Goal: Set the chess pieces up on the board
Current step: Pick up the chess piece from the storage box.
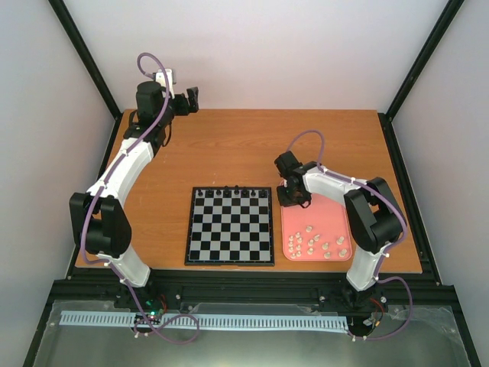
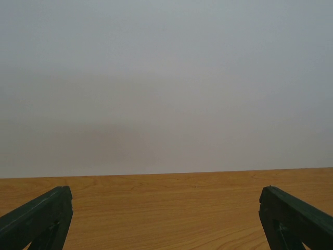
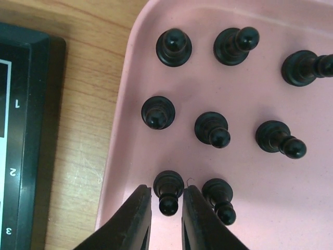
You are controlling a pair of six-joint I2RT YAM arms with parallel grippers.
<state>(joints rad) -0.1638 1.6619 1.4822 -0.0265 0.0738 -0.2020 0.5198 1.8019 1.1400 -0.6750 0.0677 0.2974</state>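
Over the far left corner of the pink tray (image 3: 244, 172), my right gripper (image 3: 166, 200) hangs with its jaws narrowed around a black pawn (image 3: 168, 182). The pawn stands on the tray, and a thin gap shows on each side of its head. Several more black chess pieces (image 3: 212, 128) stand around it. The board (image 1: 229, 225) lies in the middle of the table with a few black pieces (image 1: 229, 191) along its far row; its black border (image 3: 31, 130) shows in the right wrist view. My left gripper (image 2: 165, 198) is open and empty at the far left, facing the wall.
Cream-white pieces (image 1: 321, 243) are scattered over the near half of the pink tray (image 1: 328, 210), right of the board. My right gripper (image 1: 294, 200) hides the black pieces in the top view. The grey back wall (image 2: 166, 78) rises just beyond the left gripper (image 1: 187, 99).
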